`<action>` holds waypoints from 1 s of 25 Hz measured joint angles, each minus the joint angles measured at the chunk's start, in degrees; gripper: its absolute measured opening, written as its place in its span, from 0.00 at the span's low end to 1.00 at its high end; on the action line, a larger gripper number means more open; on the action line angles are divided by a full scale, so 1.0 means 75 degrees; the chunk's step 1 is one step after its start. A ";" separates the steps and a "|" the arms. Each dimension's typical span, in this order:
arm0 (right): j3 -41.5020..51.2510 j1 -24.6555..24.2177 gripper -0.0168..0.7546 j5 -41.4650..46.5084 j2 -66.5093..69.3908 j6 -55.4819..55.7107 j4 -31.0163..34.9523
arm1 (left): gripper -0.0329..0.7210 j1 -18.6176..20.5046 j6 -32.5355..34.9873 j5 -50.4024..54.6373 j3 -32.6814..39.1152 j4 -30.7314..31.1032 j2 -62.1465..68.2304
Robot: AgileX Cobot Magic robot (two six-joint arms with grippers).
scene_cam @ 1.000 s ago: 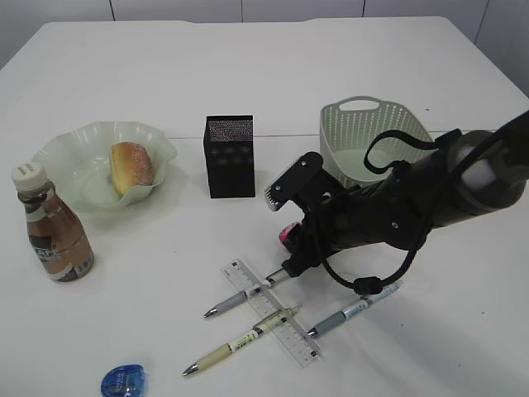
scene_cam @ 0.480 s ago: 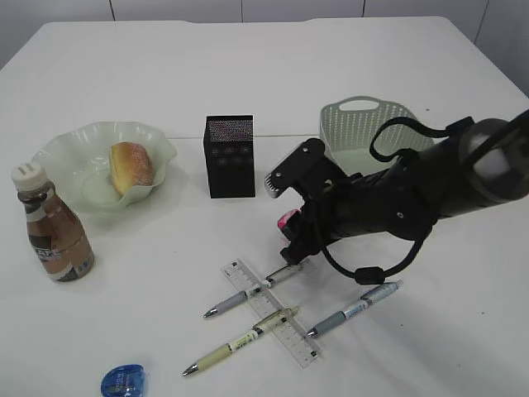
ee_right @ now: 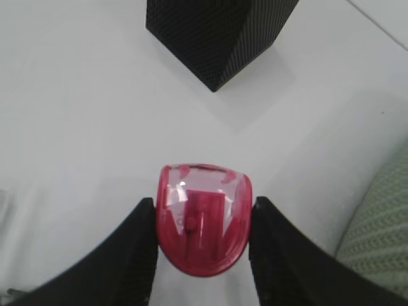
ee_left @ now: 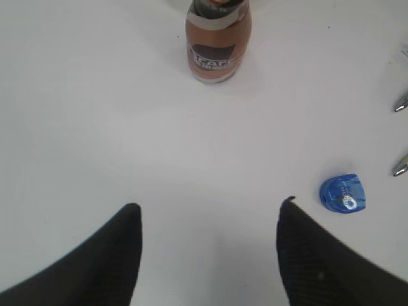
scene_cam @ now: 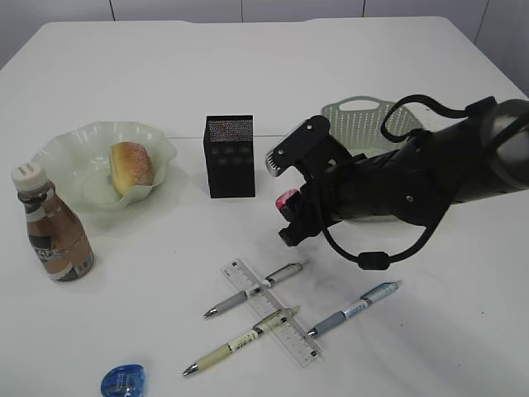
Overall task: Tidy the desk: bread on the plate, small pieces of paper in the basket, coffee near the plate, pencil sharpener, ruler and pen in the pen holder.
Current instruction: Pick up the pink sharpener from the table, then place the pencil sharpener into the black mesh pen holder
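Right now the right claw (ee_right: 201, 239) grips a red pencil sharpener (ee_right: 203, 217) between its fingers, lifted off the worktop (scene_cam: 149, 314). Ahead of it stands the pen holder (ee_right: 213, 32); the basket (ee_right: 379, 236) sits just to its right. Meanwhile the left claw (ee_left: 207, 255) hangs wide open, the coffee (ee_left: 218, 38) ahead, a blue sharpener (ee_left: 344, 195) to its right.

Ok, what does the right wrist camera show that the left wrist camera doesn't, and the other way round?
Only the right wrist view shows the red pencil sharpener clamped in the right gripper, the black pen holder ahead of it, and an edge of the green basket. Only the left wrist view shows the coffee bottle, the blue pencil sharpener and the open left gripper. Both show bare white desk.
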 joint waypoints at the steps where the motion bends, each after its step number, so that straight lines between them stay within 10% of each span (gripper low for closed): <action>1: 0.0000 0.0000 0.45 0.0000 -0.0073 -0.0001 0.0004 | 0.69 0.0000 0.0000 0.0000 0.0000 0.0000 0.0000; 25: -0.1108 0.0000 0.45 -0.1212 -0.0652 0.1162 0.0058 | 0.69 0.0000 0.0000 -0.0266 0.0000 0.0000 0.0000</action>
